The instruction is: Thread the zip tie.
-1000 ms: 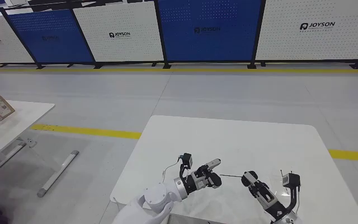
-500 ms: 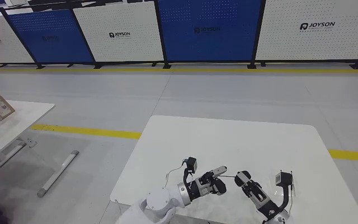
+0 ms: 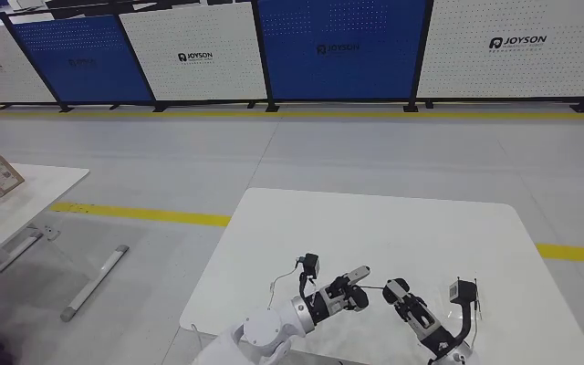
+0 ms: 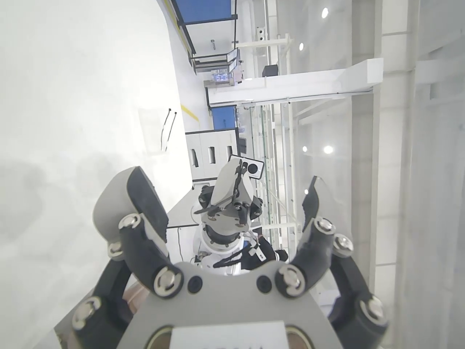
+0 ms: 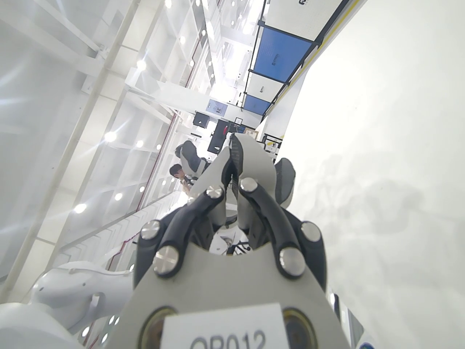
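Status: both arms have closed in over the near part of the table (image 3: 383,219) during the last second. My right gripper (image 5: 233,148) has shifted toward the left one, and my left gripper (image 4: 228,192) has advanced to meet it. Over the last half second both positions are nearly unchanged, so I judge the approach complete and alignment under way. Right gripper: fingers pressed together, clamped on the zip tie (image 4: 237,179), which shows in the left wrist view as a thin black strip running along the closed fingertips and off to one side. Left gripper: fingers spread wide apart, holding nothing, facing the right gripper head-on with the tie in line with the gap. In the top view a thin dark line spans the short space between the two grippers. Whether the tail has entered the head cannot be determined, because the parts are too small. Two spare ties (image 4: 169,128) lie on the table, well apart from both grippers. Consequence for the task: the tie is presented, not yet taken; the next move calls for closing the left fingers on the free end without deflecting it
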Controlling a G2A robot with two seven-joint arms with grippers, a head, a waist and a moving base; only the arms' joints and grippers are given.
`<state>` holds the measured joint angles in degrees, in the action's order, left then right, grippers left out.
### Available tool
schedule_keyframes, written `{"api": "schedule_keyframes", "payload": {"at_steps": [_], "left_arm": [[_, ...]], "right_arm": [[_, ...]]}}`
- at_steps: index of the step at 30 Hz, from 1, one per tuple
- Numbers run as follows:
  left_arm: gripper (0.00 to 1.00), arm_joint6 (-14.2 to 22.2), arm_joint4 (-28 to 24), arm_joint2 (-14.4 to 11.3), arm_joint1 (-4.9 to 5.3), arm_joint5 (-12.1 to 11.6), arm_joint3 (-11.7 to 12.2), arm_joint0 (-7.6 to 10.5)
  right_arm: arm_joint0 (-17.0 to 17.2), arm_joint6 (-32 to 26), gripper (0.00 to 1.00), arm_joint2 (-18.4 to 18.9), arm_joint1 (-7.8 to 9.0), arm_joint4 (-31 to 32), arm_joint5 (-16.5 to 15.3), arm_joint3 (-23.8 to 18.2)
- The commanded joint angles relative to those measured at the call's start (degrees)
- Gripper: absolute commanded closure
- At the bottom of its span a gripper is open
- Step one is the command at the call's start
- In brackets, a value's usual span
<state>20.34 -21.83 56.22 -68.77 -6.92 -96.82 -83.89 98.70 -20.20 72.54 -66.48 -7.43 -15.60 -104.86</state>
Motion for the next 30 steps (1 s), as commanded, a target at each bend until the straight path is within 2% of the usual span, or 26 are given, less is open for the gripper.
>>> {"api": "schedule_keyframes", "payload": {"at_steps": [1, 9, 10, 11, 12, 13, 15, 17, 19, 20, 21, 23, 26, 28, 30], "left_arm": [[0.0, -0.4, 0.0, -0.2, -0.05, 0.0, -0.1, -0.01], [0.0, 2.2, -1.0, 0.1, 0.17, -1.6, -0.6, -0.44], [0.11, 2.6, -1.1, 0.1, 0.22, -1.6, -0.7, -0.53], [0.31, 2.9, -1.2, 0.2, 0.27, -1.6, -0.7, -0.61], [0.4, 3.0, -1.3, 0.2, 0.29, -1.6, -0.7, -0.65], [0.37, 3.0, -1.4, 0.2, 0.31, -1.5, -0.7, -0.67], [0.37, 2.9, -1.2, 0.0, 0.29, -1.3, -0.5, -0.52], [0.26, 2.8, -1.1, -0.2, 0.26, -1.2, -0.4, -0.36], [0.22, 2.6, -1.2, -0.4, 0.22, -1.1, -0.2, -0.17], [0.14, 2.5, -1.3, -0.5, 0.2, -1.1, -0.1, -0.11], [0.13, 2.4, -1.4, -0.5, 0.18, -1.1, 0.0, -0.02], [0.13, 2.2, -1.5, -0.6, 0.16, -1.1, 0.1, 0.1], [0.2, 1.8, -1.0, -0.7, 0.14, -0.9, 0.4, 0.35], [0.33, 1.3, -0.6, -0.9, 0.11, -0.5, 0.8, 0.56], [0.38, 0.4, 0.0, -1.1, 0.05, -0.1, 1.1, 0.81]], "right_arm": [[0.0, 0.0, 1.0, 0.0, 0.0, 0.0, 0.0, 0.0], [0.0, 0.0, 1.0, 0.0, 0.0, 0.0, 0.0, 0.0], [0.0, 0.0, 1.0, 0.0, 0.0, 0.0, 0.0, 0.0], [0.0, 0.0, 1.0, 0.0, 0.0, 0.0, 0.0, 0.0], [0.0, 0.0, 1.0, 0.0, 0.0, 0.0, 0.0, 0.0], [0.0, 0.0, 1.0, 0.0, 0.0, 0.0, 0.0, 0.0], [0.0, 0.0, 1.0, 0.0, 0.0, 0.0, 0.0, 0.0], [-0.2, 0.8, 1.0, -0.2, -0.07, 0.4, 0.7, 0.1], [-0.4, 2.6, 1.0, -0.4, -0.19, 1.6, 1.6, 0.0], [-0.4, 3.5, 1.0, -0.5, -0.25, 2.0, 2.0, 0.1], [-0.5, 4.6, 1.0, -0.6, -0.31, 3.0, 2.5, 0.0], [-0.6, 5.5, 1.0, -0.9, -0.4, 3.9, 3.1, -0.1], [-0.7, 5.7, 1.0, -1.4, -0.49, 4.5, 3.5, -0.2], [-0.8, 4.5, 1.0, -1.6, -0.5, 3.8, 3.6, -0.3], [-0.8, 3.8, 1.0, -1.5, -0.49, 3.3, 3.5, -0.2]]}}
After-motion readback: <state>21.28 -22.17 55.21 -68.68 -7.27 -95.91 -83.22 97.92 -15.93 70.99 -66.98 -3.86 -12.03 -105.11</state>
